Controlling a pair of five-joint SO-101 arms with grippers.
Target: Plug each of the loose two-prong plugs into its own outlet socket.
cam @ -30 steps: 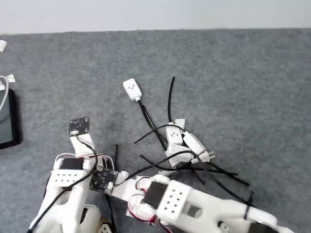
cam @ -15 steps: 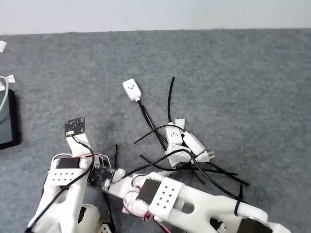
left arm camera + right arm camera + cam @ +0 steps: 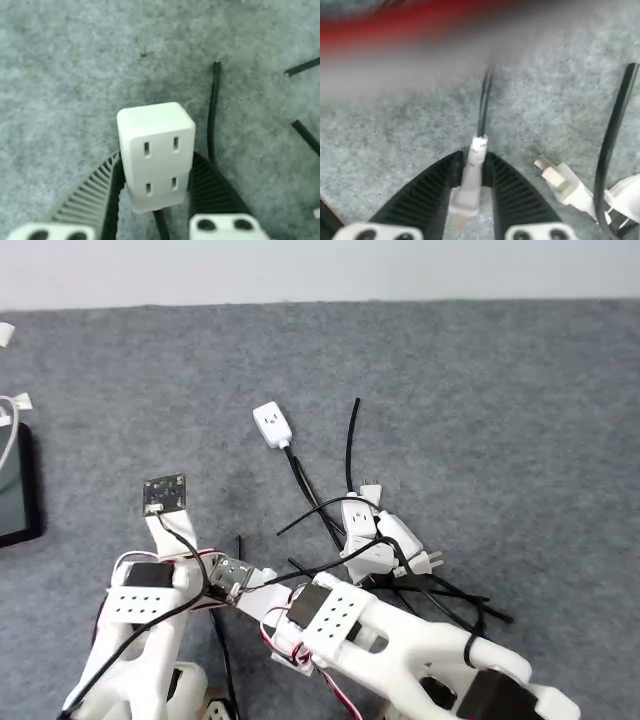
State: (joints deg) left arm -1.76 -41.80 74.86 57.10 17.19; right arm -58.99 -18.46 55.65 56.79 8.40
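My left gripper [image 3: 156, 167] is clamped on an outlet socket [image 3: 156, 145] and my right gripper [image 3: 471, 167] on a plug [image 3: 469, 185], both just above the table [image 3: 500, 390]. The tangled black cords [image 3: 303, 480] may pull the plug crooked, and then the prongs would miss the slots.

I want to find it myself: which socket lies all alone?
On the grey carpet, find the tangle of black cords in the middle. One cord runs out toward the far edge; the white outlet socket sits at its end, alone, away from the bunched plugs.

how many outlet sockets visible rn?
3 clear: held socket in the left gripper; lone socket on the carpet; one in the cable pile. The cable pile may hide more.
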